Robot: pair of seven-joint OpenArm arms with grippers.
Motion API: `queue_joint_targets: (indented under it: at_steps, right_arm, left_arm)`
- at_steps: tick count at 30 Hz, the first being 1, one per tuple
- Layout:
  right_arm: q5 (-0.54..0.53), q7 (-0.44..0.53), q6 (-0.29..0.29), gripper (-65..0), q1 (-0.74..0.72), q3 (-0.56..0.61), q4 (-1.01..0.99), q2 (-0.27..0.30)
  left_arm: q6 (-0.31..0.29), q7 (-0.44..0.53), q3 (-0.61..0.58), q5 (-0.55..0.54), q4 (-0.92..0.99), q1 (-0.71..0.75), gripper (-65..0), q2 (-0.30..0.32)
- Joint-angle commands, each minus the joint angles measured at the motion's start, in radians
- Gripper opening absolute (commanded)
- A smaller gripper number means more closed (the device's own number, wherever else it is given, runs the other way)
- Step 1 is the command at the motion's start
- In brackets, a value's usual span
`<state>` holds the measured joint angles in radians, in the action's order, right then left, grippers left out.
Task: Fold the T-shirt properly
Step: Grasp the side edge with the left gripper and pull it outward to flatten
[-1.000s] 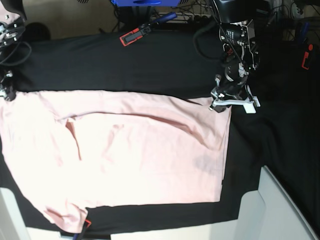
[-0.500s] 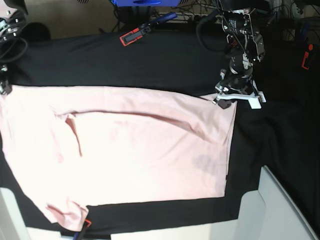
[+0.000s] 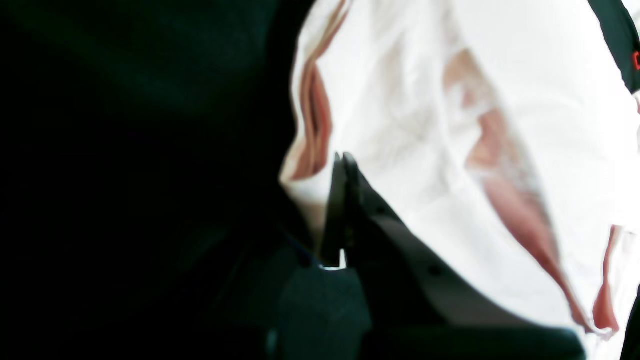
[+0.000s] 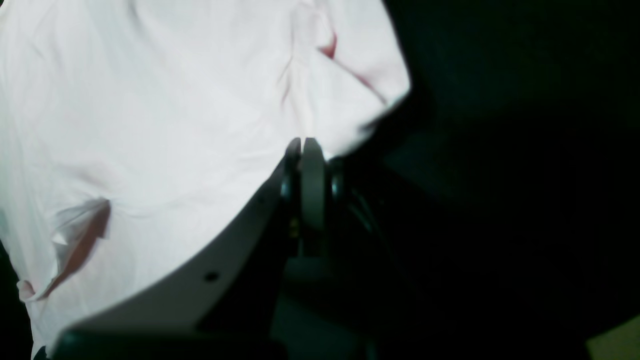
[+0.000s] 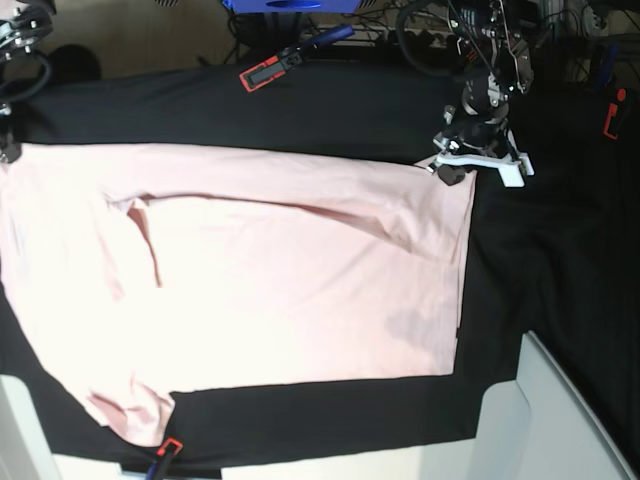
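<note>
The pale pink T-shirt (image 5: 260, 290) lies spread flat, plain side up, on the black table cloth (image 5: 300, 120). My left gripper (image 5: 447, 172) is at the shirt's far right corner, shut on the fabric edge. In the left wrist view its fingertips (image 3: 341, 162) pinch the shirt (image 3: 425, 125), which shows a few creases. My right gripper (image 5: 8, 152) sits at the far left corner, half out of the base view. In the right wrist view it (image 4: 302, 145) is shut on the shirt's edge (image 4: 175, 100). A short sleeve lies at the near left.
A red-and-black clamp (image 5: 265, 72) holds the cloth at the far edge, another red clamp (image 5: 613, 115) is at the right, and one (image 5: 165, 452) is at the near edge. A pale panel (image 5: 560, 420) fills the lower right corner. Cables and a blue object (image 5: 285, 5) lie behind the table.
Both grippers have drawn the shirt's far edge toward the back of the table. The whole shirt has slid that way and its far edge is now stretched straighter.
</note>
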<state>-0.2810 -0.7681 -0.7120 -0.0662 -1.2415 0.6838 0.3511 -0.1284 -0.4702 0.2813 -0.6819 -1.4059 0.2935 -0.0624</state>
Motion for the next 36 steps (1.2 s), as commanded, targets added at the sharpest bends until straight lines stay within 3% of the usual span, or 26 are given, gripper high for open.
queue_joint_targets:
  at_steps: [1,19,36]
  right_arm:
    - [0.032,-0.008,0.014,-65.0,0.013,-0.002,0.014,0.026]
    - [0.032,-0.011,0.014,-65.0,0.104,-0.002,0.014,0.022]
    - [0.032,-0.014,0.014,-64.7,0.118,-0.001,0.014,0.018]
  left_arm:
    - [0.005,0.020,0.003,-0.003,-0.040,0.019,-65.0,0.006]
    - [0.005,0.024,0.003,0.000,-0.099,0.141,-65.0,0.026]
    - [0.005,0.020,0.003,0.001,-0.094,0.166,-65.0,0.043]
